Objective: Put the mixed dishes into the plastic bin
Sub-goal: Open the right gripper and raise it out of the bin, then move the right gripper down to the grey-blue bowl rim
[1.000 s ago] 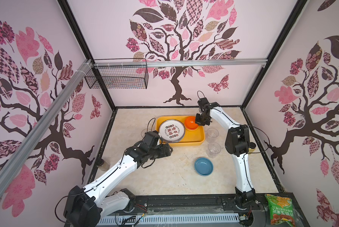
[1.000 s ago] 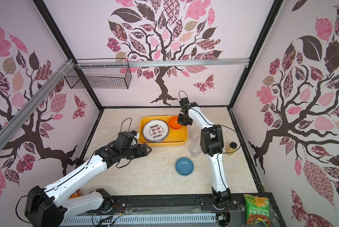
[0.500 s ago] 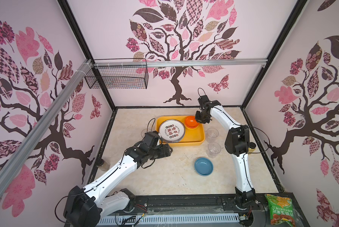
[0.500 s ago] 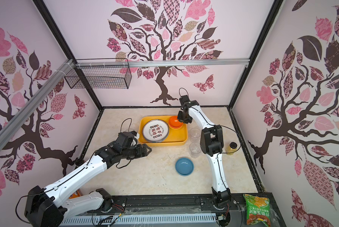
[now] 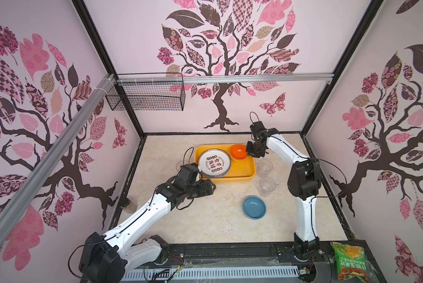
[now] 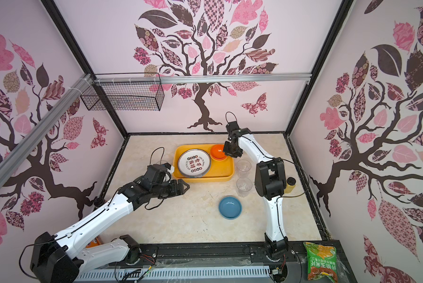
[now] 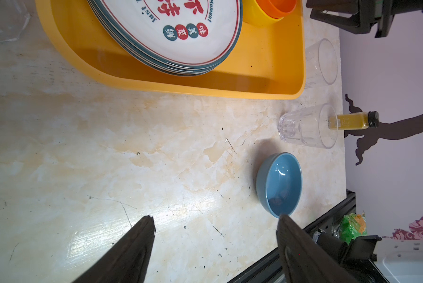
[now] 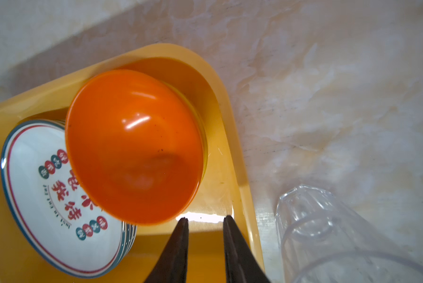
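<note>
Mixed dishes: round orange plastic bowl (image 8: 134, 147) nested in a yellow bowl (image 7: 257, 17) inside the shallow yellow-orange plastic bin (image 5: 242, 170), beside stacked white plates (image 5: 214, 163).
Right jaws: I had them shut at that bowl a second ago; now parted, empty, beside its rim.
Left jaws: mine as before, wide apart, empty, above the tabletop (image 5: 205, 220).

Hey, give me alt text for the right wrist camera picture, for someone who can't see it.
An orange bowl sits in a corner of the yellow plastic bin, next to a stack of white plates, with the right gripper slightly open and empty just beside the bowl's rim. A clear tumbler stands outside the bin on the marble table.
</note>
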`<state>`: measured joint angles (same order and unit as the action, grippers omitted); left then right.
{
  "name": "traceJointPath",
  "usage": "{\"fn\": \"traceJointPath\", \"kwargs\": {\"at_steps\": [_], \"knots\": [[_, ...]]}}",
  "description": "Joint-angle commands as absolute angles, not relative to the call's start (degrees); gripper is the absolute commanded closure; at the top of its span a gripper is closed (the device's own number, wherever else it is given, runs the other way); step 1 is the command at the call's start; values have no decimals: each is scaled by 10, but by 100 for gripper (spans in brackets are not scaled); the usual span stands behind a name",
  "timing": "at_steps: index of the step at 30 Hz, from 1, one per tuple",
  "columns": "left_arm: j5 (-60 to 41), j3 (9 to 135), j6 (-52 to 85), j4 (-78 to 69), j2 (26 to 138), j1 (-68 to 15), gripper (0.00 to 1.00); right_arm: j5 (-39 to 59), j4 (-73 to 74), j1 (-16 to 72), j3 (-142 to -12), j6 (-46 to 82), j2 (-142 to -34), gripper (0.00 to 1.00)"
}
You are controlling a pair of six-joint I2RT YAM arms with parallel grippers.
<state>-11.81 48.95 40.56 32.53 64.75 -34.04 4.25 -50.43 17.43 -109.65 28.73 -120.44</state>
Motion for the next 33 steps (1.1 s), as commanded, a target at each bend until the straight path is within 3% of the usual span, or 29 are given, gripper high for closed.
{"fn": "traceJointPath", "kwargs": {"at_steps": [1,19,33], "knots": [[-140,474,396,307,644,-338,19,67,-470,173,-1060,279,-1120,70],[-264,503,347,291,711,-344,21,125,-409,187,-752,280,-840,62],[-254,569,288,340,784,-413,22,104,-462,186,-560,280,-682,58]]}}
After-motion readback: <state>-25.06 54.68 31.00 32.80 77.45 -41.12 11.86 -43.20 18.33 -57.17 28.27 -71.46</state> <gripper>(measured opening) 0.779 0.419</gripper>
